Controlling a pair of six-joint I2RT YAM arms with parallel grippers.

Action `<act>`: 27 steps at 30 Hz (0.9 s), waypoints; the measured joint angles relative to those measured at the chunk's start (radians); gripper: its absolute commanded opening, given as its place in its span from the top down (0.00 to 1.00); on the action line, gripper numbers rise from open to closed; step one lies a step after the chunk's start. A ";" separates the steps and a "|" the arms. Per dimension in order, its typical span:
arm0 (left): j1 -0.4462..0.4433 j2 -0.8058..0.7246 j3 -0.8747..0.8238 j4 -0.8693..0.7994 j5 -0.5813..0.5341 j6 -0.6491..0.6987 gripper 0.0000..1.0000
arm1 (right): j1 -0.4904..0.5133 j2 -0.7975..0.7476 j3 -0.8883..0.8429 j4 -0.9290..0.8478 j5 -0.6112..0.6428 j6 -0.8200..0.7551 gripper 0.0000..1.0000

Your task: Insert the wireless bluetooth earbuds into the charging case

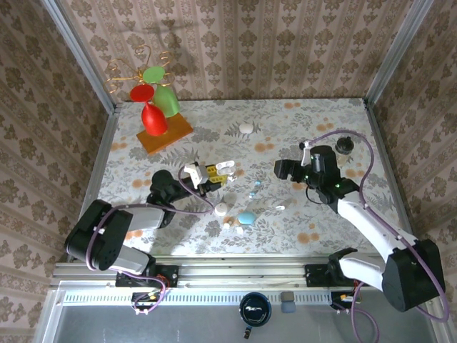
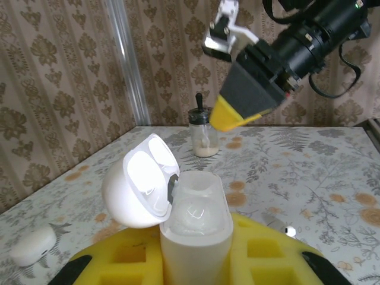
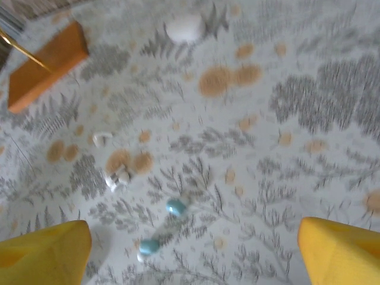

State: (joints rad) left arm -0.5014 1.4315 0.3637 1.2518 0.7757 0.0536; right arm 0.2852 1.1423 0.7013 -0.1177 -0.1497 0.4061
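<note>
Two pale teal earbuds (image 3: 176, 206) and at least three tiny white earbuds (image 1: 280, 208), too small for a surer count. Four cases: one open white case (image 2: 178, 219), two closed white cases (image 1: 245, 128), one blue case (image 1: 246, 217). One jar (image 1: 344, 145). One orange block (image 1: 166, 134).

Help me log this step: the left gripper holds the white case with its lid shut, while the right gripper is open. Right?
No. The lid of the case is open, tipped back, as the left wrist view shows. The left gripper does hold the case, and the right gripper is open.
</note>
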 measured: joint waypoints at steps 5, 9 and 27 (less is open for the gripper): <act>0.016 -0.005 -0.020 0.006 -0.032 0.008 1.00 | 0.008 0.117 0.014 -0.033 -0.075 0.067 0.29; 0.026 -0.010 -0.024 0.006 -0.033 0.008 1.00 | 0.037 0.251 0.090 -0.051 -0.123 0.106 0.37; 0.032 -0.087 -0.064 0.006 -0.041 0.023 1.00 | 0.176 0.849 0.681 -0.163 -0.283 -0.020 0.41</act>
State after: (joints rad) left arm -0.4690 1.3449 0.3000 1.2575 0.7349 0.0765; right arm 0.4610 1.9915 1.3819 -0.2810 -0.4332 0.3859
